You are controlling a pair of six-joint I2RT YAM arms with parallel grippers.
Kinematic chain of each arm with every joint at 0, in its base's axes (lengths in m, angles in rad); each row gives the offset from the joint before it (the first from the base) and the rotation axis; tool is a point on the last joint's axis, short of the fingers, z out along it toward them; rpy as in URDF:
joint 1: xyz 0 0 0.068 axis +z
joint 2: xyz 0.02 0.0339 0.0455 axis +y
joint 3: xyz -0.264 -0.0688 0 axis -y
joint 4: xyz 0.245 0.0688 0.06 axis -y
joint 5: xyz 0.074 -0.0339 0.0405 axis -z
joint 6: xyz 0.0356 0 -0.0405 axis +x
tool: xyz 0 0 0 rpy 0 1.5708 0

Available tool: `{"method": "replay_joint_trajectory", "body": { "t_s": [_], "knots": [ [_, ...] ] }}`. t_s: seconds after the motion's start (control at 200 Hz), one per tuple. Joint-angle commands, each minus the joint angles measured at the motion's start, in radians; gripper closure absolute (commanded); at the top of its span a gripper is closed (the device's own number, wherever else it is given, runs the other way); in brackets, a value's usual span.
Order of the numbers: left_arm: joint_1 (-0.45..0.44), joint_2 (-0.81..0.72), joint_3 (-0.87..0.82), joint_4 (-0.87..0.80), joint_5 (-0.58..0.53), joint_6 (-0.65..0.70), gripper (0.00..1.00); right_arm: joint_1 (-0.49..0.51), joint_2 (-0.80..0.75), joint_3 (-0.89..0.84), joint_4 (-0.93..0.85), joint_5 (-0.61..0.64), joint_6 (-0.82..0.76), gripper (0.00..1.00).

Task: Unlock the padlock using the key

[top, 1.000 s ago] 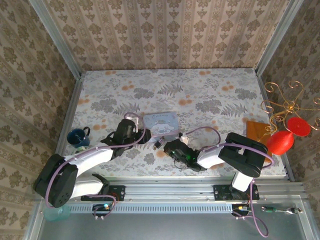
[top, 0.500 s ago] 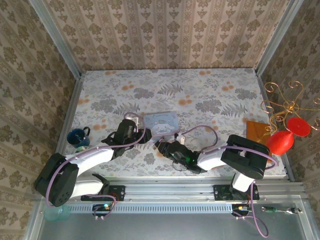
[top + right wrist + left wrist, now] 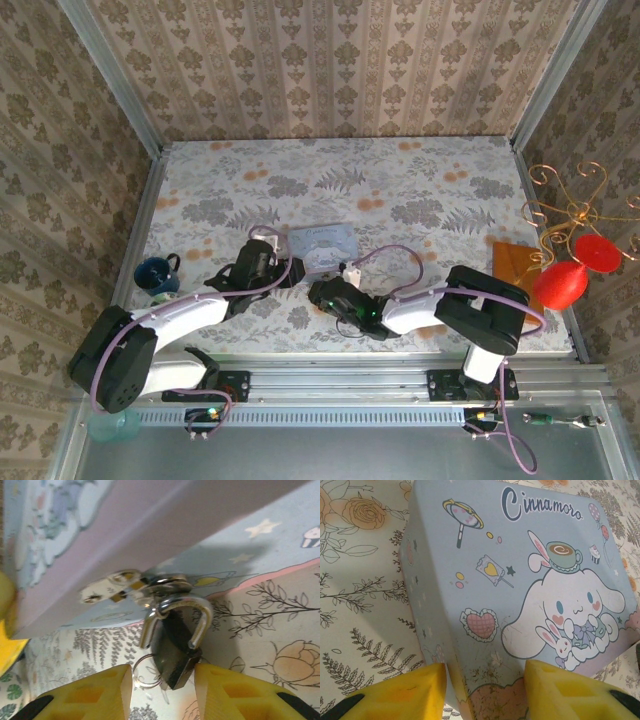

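Right fingers (image 3: 90,696) further left, now apart astride the padlock (image 3: 172,662); left fingers (image 3: 405,692) tight on the tin (image 3: 520,580).

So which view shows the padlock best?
Right wrist: the padlock hangs close up by its shackle from the hasp of the tin, inside the right end effector. From the top it is too small to make out; the left wrist faces the tin's lid.

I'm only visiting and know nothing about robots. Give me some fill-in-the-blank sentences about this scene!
1. The padlock hangs from the clasp of a pale ___ tin.
2. The fingers on either side of the padlock are coloured ___.
3. The dark mug stands on the robot's ___ side.

Missing words: blue; yellow; left.
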Motion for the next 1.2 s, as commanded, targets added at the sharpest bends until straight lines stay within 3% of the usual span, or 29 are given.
{"method": "replay_joint_trajectory", "body": {
  "t_s": [0.0, 0.285, 0.56, 0.975, 1.195],
  "knots": [
    [-0.024, 0.018, -0.028, -0.065, -0.006, -0.019, 0.55, -0.015, 0.044, 0.041, -0.097, 0.036, 0.041, 0.61],
    [-0.038, 0.013, -0.04, -0.059, -0.029, -0.034, 0.55, -0.031, 0.08, 0.052, -0.083, 0.049, 0.059, 0.63],
    [-0.038, -0.012, -0.055, -0.071, -0.073, -0.044, 0.55, -0.05, 0.074, 0.004, 0.026, 0.055, 0.101, 0.84],
    [-0.049, -0.002, -0.059, -0.056, -0.089, -0.063, 0.56, -0.048, 0.035, -0.101, 0.178, 0.085, 0.216, 0.98],
    [-0.071, 0.023, -0.058, -0.047, -0.091, -0.071, 0.56, -0.068, -0.019, -0.104, 0.158, 0.095, 0.227, 0.99]
  ]
}}
